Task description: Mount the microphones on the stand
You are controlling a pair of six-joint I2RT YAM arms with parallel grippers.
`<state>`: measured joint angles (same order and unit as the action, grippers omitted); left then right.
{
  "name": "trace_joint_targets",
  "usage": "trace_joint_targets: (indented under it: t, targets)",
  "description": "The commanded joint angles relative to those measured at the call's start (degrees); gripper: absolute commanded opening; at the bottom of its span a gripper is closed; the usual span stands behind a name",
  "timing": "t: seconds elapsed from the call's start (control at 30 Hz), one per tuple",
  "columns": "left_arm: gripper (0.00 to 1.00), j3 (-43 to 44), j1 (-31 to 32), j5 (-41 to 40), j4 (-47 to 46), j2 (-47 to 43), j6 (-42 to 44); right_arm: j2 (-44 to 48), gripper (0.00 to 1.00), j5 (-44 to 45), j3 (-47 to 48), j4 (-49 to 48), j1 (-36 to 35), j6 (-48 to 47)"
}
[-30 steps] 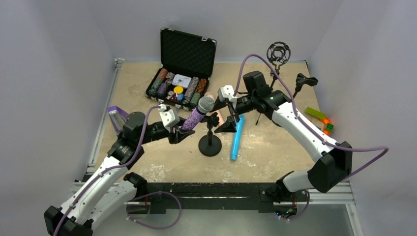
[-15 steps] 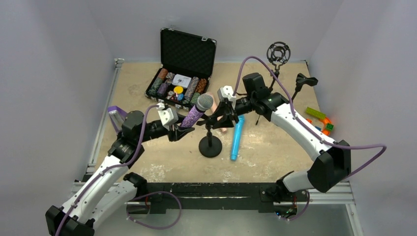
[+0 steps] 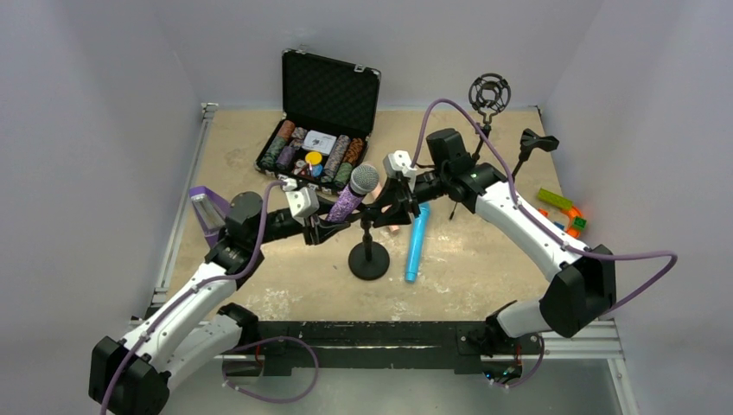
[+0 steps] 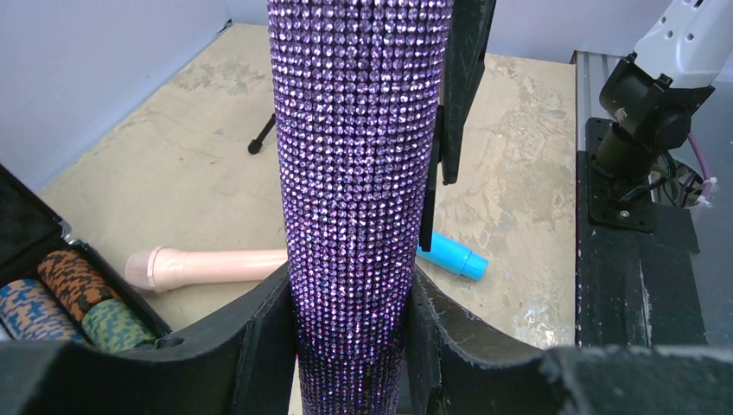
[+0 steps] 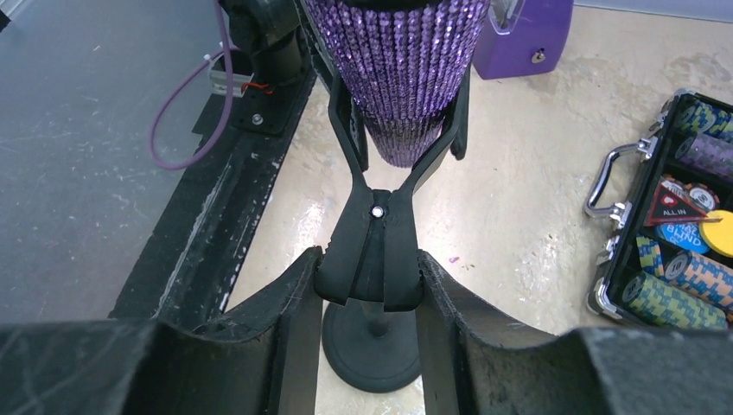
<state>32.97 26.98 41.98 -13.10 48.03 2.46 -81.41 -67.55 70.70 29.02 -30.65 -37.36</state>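
My left gripper [image 3: 320,226] [image 4: 350,346] is shut on the glittery purple microphone [image 3: 348,203] [image 4: 359,164], which points up and right with its grey mesh head high. The microphone's lower end [image 5: 399,78] sits between the spread prongs of the clip [image 5: 378,246] on top of the black stand [image 3: 369,259] [image 5: 367,346]. My right gripper [image 3: 389,207] [image 5: 372,285] is shut on the clip's two handles, pressing them together. The blue microphone [image 3: 416,244] [image 4: 454,256] lies on the table right of the stand. The pink microphone [image 3: 392,226] [image 4: 203,266] lies behind it, mostly hidden.
An open black case of poker chips [image 3: 318,147] [image 5: 683,251] stands at the back. A shock-mount stand [image 3: 489,93] and a second clip stand [image 3: 536,143] are at the back right, coloured blocks [image 3: 562,207] at the right edge, and a purple box [image 3: 206,207] [image 5: 523,35] at the left.
My right gripper closed on the stand's clip handles, spreading its prongs. My left arm carried the purple microphone to the right, into the clip.
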Motion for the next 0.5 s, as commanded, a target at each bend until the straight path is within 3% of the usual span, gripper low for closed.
trace_joint_targets:
  t: [0.0,0.3,0.37,0.47]
  targets:
    - [0.00,-1.0,-0.2,2.9,-11.0,3.5,-2.8,0.0,0.15,-5.1,-0.8,-1.4,0.2,1.4]
    - [0.00,-4.1,1.2,2.5,-16.6,6.1,-8.4,0.0,0.20,-4.3,-1.4,-2.6,0.2,2.3]
    - [0.00,-3.5,1.3,2.3,-15.0,5.7,-8.5,-0.1,0.27,-3.7,-1.3,-2.4,0.2,2.3]
    - [0.00,-2.4,1.3,1.2,-10.4,4.5,-7.0,0.2,0.44,-3.6,-1.3,-2.2,0.2,2.3]
